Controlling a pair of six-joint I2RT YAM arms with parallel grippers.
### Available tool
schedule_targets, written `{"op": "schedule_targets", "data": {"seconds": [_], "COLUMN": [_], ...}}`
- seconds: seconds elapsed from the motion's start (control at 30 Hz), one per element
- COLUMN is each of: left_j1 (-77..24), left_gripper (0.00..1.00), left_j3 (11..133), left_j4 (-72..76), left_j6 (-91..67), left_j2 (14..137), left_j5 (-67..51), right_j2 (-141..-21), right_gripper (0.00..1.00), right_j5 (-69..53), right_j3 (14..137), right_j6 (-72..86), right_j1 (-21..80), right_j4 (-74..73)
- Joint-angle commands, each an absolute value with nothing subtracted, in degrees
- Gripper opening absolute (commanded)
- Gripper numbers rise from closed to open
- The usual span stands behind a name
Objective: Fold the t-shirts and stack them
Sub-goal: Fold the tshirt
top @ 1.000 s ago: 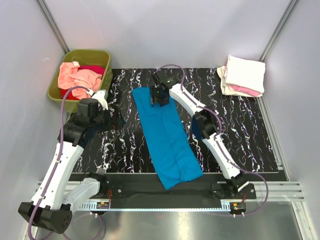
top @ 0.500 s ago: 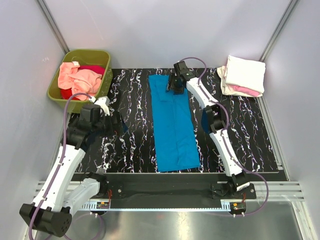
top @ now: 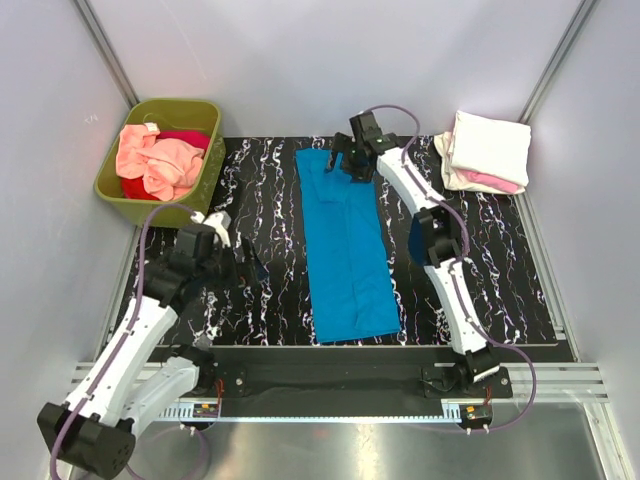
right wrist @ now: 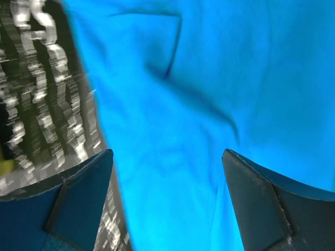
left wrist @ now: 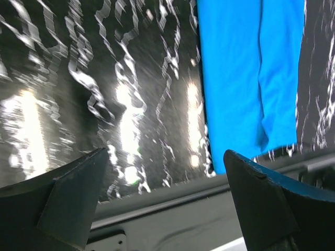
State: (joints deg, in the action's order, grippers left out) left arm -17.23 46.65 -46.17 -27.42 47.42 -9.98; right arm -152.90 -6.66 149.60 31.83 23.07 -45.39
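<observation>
Now, right tool (right wrist: 166, 157) wide open, empty, over the blue t-shirt (top: 345, 250) (left tool (left wrist: 166, 154) likewise, over the mat (left wrist: 78, 78)).

A black surface (top: 480, 260) with white marble veining. A bright blue t-shirt (top: 345, 250), folded into a long narrow strip, lies flat down its middle. A stack of folded cream-white and pink shirts (top: 487, 150) sits at the far right corner, and an olive-green tub (top: 140, 205) at the far left.
</observation>
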Motion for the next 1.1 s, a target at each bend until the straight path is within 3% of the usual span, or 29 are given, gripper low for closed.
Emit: {"op": "schedule_targets", "data": {"seconds": [0.0,0.13,0.33,0.47,0.57,0.83,1.07], "left_j1": [-21.5,-27.9,-34.6,-40.4,-44.6,-51.1,-53.6], "left_gripper": [0.99,0.99,0.95,0.93,0.9,0.76,0.71], "left_j3": [44.5,38.3,31.0,28.4,26.4,26.3,26.8], "left_j4": [-41.8,-37.0,-28.0,-22.2,-16.7,-9.9,-9.6], "left_j6": [-33.6,-40.3,-47.4,-51.7,-55.1,-60.8,-62.8], "left_j2": [47.8,47.5,49.6,53.3,56.7,65.7,69.0], "left_j5": [-10.5,-10.4,-11.0,-10.4,-9.5,-6.9,-5.5], "right_j2": [-135.6,-117.0,-93.4,-80.8,-72.3,-60.0,-66.0], "right_gripper": [0.94,0.95,0.97,0.92,0.84,0.68,0.64], "right_j5": [-3.6,-0.7,0.3,-7.0,-11.0,-17.3,-20.5], "right_j3": [144.2,124.7,85.0,58.3,46.5,31.1,29.5], "right_j6": [32.0,31.0,36.6,40.7,43.0,47.1,46.1], "right_j1": [21.5,20.7,20.7,20.8,20.8,21.2,22.0], "right_j4": [-45.9,-45.4,-45.7,-41.4,-41.4,-42.3,-36.7]}}
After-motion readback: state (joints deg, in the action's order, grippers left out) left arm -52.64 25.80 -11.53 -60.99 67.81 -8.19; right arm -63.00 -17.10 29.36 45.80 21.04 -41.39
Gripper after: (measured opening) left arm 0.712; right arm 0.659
